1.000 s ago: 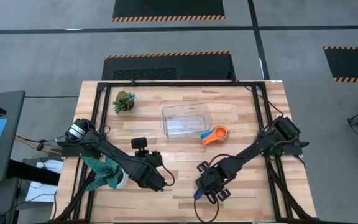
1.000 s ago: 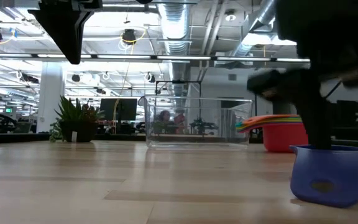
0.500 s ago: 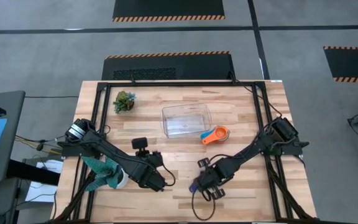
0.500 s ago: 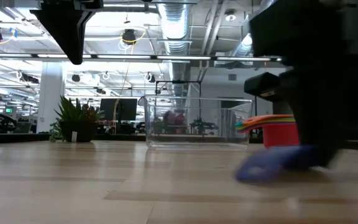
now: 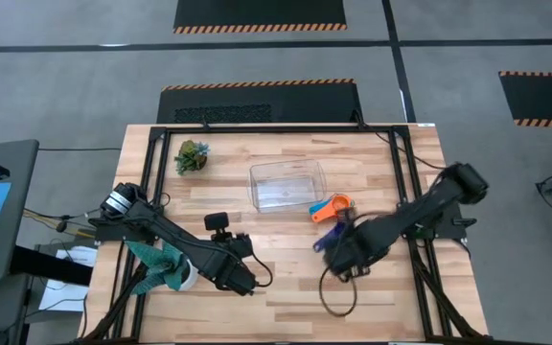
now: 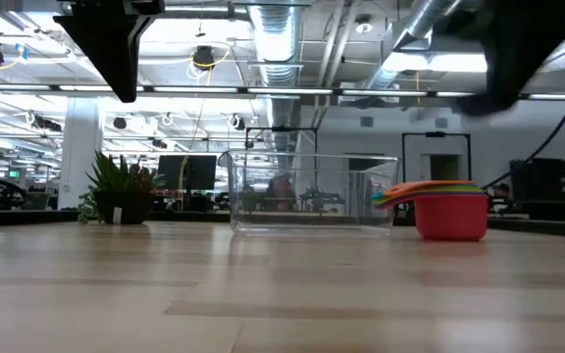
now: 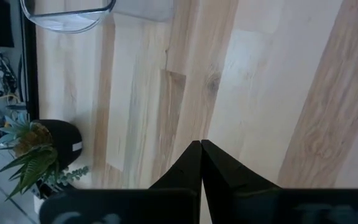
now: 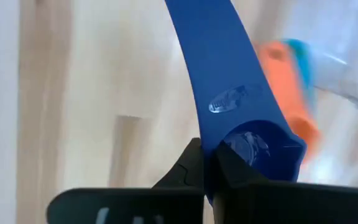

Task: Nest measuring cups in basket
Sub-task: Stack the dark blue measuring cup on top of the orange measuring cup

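Note:
The dark blue measuring cup [image 8: 229, 81] hangs in the air, with my right gripper [image 8: 207, 163] shut on it. In the high view the gripper [image 5: 335, 247] and the cup [image 5: 330, 233] are just near of the stack of nested cups [image 5: 332, 207]. That stack [image 6: 451, 211] has a red cup at the bottom, which rests on the table beside the basket's right side. The clear basket [image 5: 287, 184] stands on the table at mid-far. My left gripper [image 7: 201, 148] is shut on nothing, at the near left [image 5: 247, 281]. My right gripper pinches the dark blue cup between its two fingers at the cup's near edge [image 8: 219, 152]. The rest of the cup reaches away beyond the fingertips. The cup is lifted clear of the table; it is above the low view's picture.
A small leafy plant in a pot [image 5: 192, 156] stands at the far left. Bare wooden table lies between the two arms and in front of the basket [image 6: 312, 193]. A cable loop [image 5: 338, 292] hangs under the right arm.
My right gripper has shut on the dark blue cup. The cup first tipped and slid on the table, then was lifted clear. Gripper and cup have gone up and toward the far edge, close to the stack of cups.

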Action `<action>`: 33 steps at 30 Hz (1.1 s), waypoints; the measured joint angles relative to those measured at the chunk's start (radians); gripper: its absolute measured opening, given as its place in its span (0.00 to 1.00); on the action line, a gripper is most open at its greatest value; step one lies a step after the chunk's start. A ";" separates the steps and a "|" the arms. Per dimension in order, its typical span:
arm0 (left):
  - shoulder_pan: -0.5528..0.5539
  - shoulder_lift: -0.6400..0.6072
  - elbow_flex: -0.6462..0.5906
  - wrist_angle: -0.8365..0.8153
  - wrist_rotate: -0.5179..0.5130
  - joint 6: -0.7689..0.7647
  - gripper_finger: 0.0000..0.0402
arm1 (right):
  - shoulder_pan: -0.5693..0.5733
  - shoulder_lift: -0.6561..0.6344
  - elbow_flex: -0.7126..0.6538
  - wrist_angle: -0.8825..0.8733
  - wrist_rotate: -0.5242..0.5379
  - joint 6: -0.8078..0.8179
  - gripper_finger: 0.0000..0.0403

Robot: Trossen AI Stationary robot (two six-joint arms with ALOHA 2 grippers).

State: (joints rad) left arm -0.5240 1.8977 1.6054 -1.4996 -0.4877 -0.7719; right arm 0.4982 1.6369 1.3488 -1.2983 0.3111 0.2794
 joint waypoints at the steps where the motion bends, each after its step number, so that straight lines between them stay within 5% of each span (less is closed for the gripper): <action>1: 0.000 0.000 0.000 0.001 -0.004 0.000 0.00 | -0.005 -0.033 0.002 -0.043 0.029 0.008 0.02; 5: 0.000 0.000 0.000 0.004 -0.028 0.000 0.00 | -0.050 -0.171 -0.060 -0.102 0.090 0.012 0.02; 12: 0.000 0.000 0.000 0.003 -0.049 0.014 0.00 | -0.141 -0.350 -0.298 0.235 0.103 -0.133 0.02; 20: 0.000 0.000 0.000 0.002 -0.053 0.019 0.00 | -0.202 -0.366 -0.482 0.428 0.077 -0.244 0.02; 33: 0.000 0.000 0.000 0.003 -0.056 0.019 0.00 | -0.326 -0.366 -0.581 0.554 0.021 -0.304 0.03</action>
State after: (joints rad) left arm -0.5240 1.8977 1.6054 -1.4969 -0.5434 -0.7527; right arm 0.1726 1.2713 0.7681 -0.7444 0.3320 -0.0246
